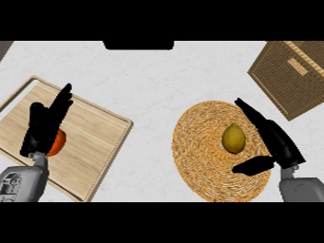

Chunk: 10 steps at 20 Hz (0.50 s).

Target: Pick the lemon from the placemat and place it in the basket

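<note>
A yellow lemon (pixel 233 138) lies near the middle of a round woven placemat (pixel 204 156). My right hand (pixel 276 140) is open just to the lemon's right, fingers stretched toward the far side and thumb pointing left below the fruit, not touching it. A brown wicker basket (pixel 301 76) stands at the far right of the counter. My left hand (pixel 46 124) rests open over the wooden board at the left, fingers up.
A wooden cutting board (pixel 87 137) lies at the left with an orange-red fruit (pixel 58 142) partly hidden behind my left hand. A dark object (pixel 138 45) sits at the counter's far edge. Pale counter lies between board and placemat.
</note>
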Motion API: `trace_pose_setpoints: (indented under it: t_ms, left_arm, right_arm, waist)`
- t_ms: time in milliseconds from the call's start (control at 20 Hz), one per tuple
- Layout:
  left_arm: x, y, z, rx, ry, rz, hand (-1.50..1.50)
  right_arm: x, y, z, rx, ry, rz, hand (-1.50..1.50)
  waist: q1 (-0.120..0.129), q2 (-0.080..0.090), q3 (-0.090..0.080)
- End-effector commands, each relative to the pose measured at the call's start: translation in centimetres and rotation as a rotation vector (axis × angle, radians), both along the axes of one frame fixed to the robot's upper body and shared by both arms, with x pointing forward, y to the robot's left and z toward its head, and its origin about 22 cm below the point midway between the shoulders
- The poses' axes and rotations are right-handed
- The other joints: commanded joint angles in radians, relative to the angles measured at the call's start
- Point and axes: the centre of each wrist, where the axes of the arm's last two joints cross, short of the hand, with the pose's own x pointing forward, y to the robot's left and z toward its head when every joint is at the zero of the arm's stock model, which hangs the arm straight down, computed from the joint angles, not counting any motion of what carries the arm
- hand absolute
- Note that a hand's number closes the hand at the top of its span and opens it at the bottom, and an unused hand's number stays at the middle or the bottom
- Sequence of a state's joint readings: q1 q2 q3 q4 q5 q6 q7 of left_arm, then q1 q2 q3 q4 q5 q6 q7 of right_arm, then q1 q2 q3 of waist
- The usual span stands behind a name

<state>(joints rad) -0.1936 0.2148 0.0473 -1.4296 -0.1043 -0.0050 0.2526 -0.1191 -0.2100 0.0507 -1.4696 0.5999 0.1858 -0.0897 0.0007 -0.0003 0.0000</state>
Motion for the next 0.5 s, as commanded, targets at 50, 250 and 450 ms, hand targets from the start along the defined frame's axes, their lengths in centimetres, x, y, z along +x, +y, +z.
trace_pose_setpoints:
  t_ms: [50, 250, 450]
  left_arm:
    - [-0.5, 1.0, -0.6, -0.006, -0.008, 0.006, 0.0]
    - [2.0, -0.9, 1.2, -0.016, -0.007, -0.004, 0.0]
    - [-2.0, -0.7, -0.6, 0.007, -0.011, 0.004, 0.0]
  right_arm:
    - [1.1, 1.3, -1.2, 0.007, 0.033, 0.023, -1.5]
    - [1.3, -0.8, -0.8, -0.008, 0.016, 0.011, -1.5]
    - [0.6, -0.8, -3.5, 0.01, 0.02, -0.009, -1.5]
  waist:
    - [0.001, 0.0, 0.0]
    - [-0.002, 0.001, 0.0]
    - [0.003, 0.0, 0.0]
